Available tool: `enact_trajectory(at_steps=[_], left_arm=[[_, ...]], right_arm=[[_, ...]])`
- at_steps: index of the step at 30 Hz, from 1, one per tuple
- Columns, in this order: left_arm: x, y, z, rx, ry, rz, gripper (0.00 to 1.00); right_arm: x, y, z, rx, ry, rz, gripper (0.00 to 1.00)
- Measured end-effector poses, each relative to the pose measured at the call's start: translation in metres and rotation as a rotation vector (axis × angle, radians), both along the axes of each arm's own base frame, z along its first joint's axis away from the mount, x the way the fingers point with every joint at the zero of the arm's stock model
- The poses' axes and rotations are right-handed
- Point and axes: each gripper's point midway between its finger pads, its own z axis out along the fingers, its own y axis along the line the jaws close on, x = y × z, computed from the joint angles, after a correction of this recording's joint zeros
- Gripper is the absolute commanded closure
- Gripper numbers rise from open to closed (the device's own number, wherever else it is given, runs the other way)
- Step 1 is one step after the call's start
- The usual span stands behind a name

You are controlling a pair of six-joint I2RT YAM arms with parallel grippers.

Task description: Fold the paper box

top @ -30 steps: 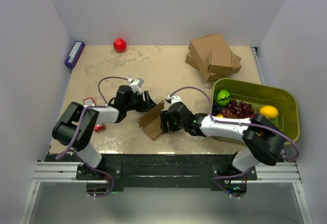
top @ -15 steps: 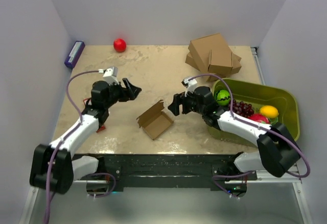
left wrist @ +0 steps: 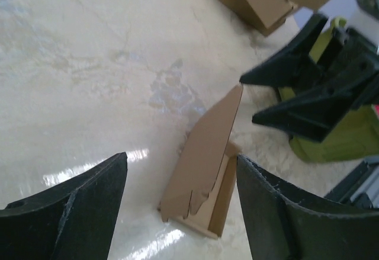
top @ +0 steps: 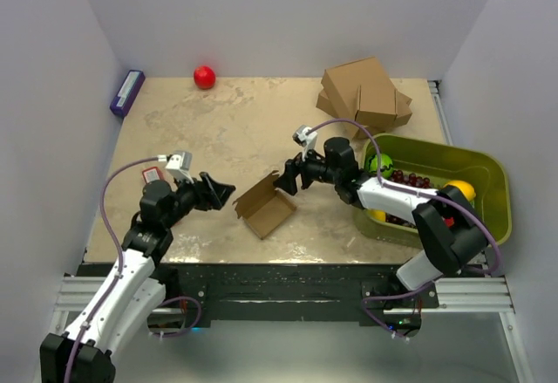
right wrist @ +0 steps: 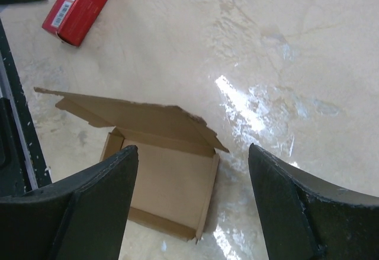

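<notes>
The paper box [top: 266, 206] is a small brown cardboard tray with its walls raised and its lid flap standing half open, lying on the table between both arms. It shows in the left wrist view [left wrist: 207, 165] and in the right wrist view [right wrist: 160, 183]. My left gripper [top: 223, 193] is open and empty, just left of the box, fingers pointing at it. My right gripper [top: 288, 180] is open and empty, just right of the box and a little above it. Neither touches the box.
A stack of bigger brown boxes [top: 364, 97] sits at the back right. A green bin [top: 478, 167] with fruit stands at the right. A red ball [top: 204, 77] and a purple item [top: 127, 92] lie at the back left. A small red box [right wrist: 80, 5] lies near the left arm.
Both grippers left the box, drew apart and up, then came back toward it. The left arm has swung back toward the near edge. The box lies free with its lid half open.
</notes>
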Motion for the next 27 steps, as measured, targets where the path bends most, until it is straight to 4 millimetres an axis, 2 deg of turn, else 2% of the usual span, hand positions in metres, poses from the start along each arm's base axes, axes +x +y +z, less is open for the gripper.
enact_trajectory(at_steps=[2, 6, 10, 14, 18, 25, 27], left_arm=[[-0.012, -0.006, -0.016, 0.008, 0.046, -0.036, 0.23], [-0.028, -0.019, -0.031, 0.022, 0.092, -0.097, 0.23], [-0.034, -0.026, -0.046, 0.047, 0.146, -0.123, 0.25], [-0.037, -0.022, -0.069, 0.096, 0.232, -0.099, 0.31], [-0.038, -0.021, -0.074, 0.112, 0.248, -0.088, 0.35], [-0.041, -0.025, -0.083, 0.133, 0.276, -0.103, 0.5], [-0.042, -0.025, -0.084, 0.137, 0.28, -0.105, 0.55]], right_arm=[[0.004, 0.004, -0.001, 0.002, -0.009, 0.011, 0.23], [0.007, 0.009, -0.005, 0.005, -0.009, 0.031, 0.24], [0.007, 0.012, -0.008, 0.007, -0.007, 0.045, 0.25], [0.007, 0.014, -0.01, 0.009, 0.0, 0.056, 0.26], [0.008, 0.016, -0.013, 0.009, 0.003, 0.062, 0.27], [0.006, 0.019, -0.019, 0.011, 0.02, 0.086, 0.31], [0.004, 0.02, -0.017, 0.019, 0.016, 0.099, 0.35]])
